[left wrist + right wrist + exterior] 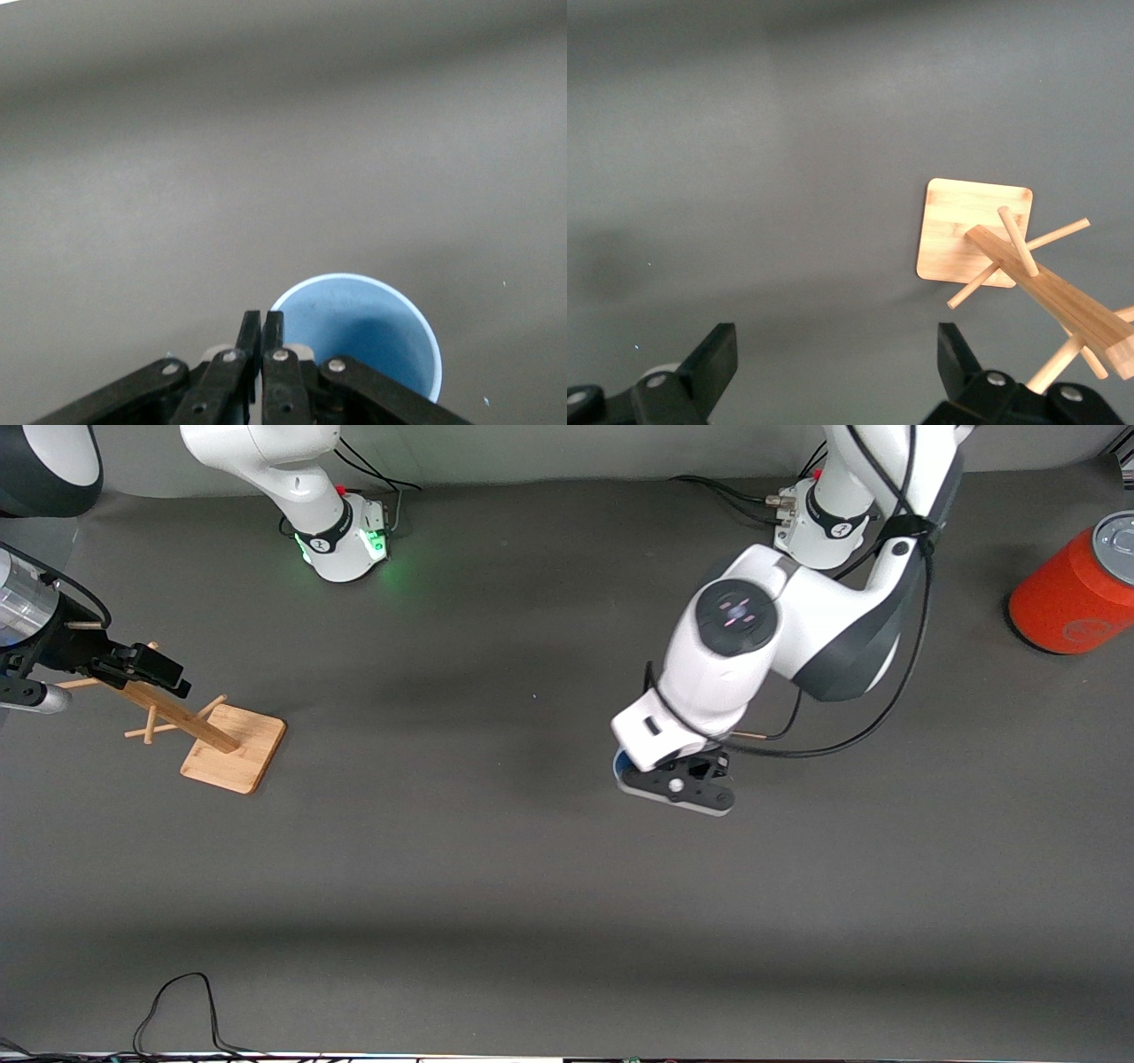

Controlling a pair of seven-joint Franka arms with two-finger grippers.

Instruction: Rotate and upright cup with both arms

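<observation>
The pale-blue cup [363, 328] is held mouth up well above the grey table, its darker blue inside showing in the left wrist view. In the front view only a blue sliver of the cup [623, 762] peeks out beneath the left hand, near the table's middle. My left gripper [687, 788] points down at it. The left gripper [263, 323] is shut on the cup's rim, one finger outside the wall and one just inside. My right gripper [164, 673] waits open and empty above the wooden peg stand, and in its own view the right gripper [837, 354] holds nothing.
A wooden peg stand [232, 748] on a square base sits toward the right arm's end, also seen as the peg stand [974, 230]. A big orange-red can [1076, 593] lies at the left arm's end. A black cable [177, 1001] loops along the near edge.
</observation>
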